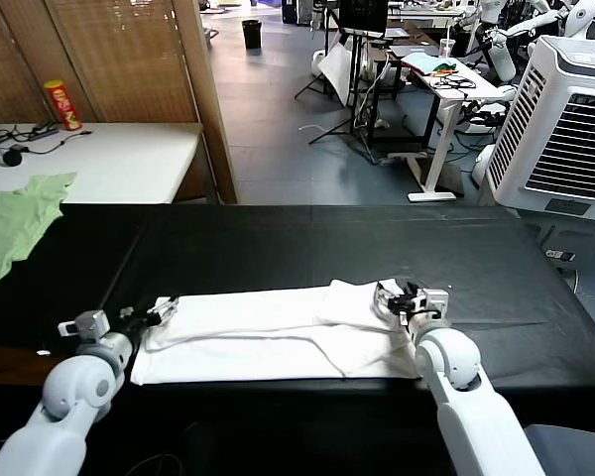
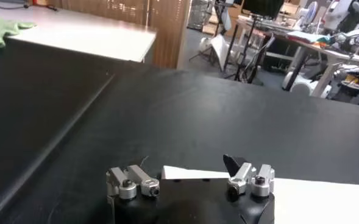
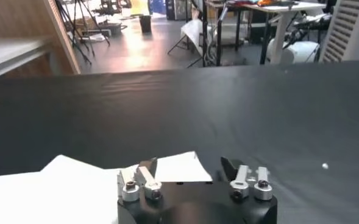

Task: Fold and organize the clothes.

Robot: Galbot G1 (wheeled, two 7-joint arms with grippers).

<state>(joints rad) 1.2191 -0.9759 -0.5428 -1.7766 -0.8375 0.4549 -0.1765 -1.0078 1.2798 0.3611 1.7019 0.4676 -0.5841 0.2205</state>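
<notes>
Risk is a crooked fold: both claws, left [image 1: 162, 309] and right [image 1: 399, 299], sit open at opposite ends of the shirt [image 1: 268, 332], gripping nothing, so uneven pinches would skew it.

A: Where is the light strongest?

B: In the head view, up around twelve o'clock, the grey floor [image 1: 278, 89] behind the table is evenly lit. The black tablecloth [image 1: 307, 248] soaks up light and shows almost no shadow detail.

A: Any glare?

B: The white T-shirt [image 1: 278, 332] is close to blown out, with its folds showing only as faint grey lines. In the right wrist view, the floor [image 3: 136, 45] toward eleven o'clock glows warm and overexposed.

A: Focus?

B: Both wrist views are soft in the background; the near metal fingers [image 2: 252, 179] are sharper and catch small highlights.
</notes>
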